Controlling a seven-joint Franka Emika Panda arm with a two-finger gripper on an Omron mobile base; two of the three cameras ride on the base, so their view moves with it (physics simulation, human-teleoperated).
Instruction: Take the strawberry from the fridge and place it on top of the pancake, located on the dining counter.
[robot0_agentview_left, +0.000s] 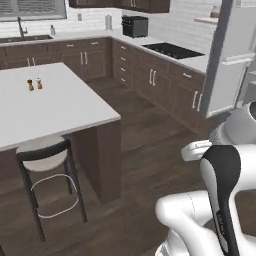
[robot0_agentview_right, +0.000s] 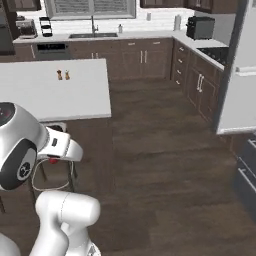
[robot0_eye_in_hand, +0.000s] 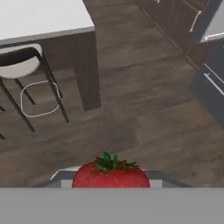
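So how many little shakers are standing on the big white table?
2: brown shaker and pale-topped shaker, side by side on the dining counter; more could be out of view.

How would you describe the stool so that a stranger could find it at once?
Start at the large white-topped dining island with dark brown wooden base. At its near corner stands the black-framed stool with a round pale cushion, its seat tucked partly under the overhang. Its thin black legs and pale ring-shaped footrest set it apart from the solid wood beside it.
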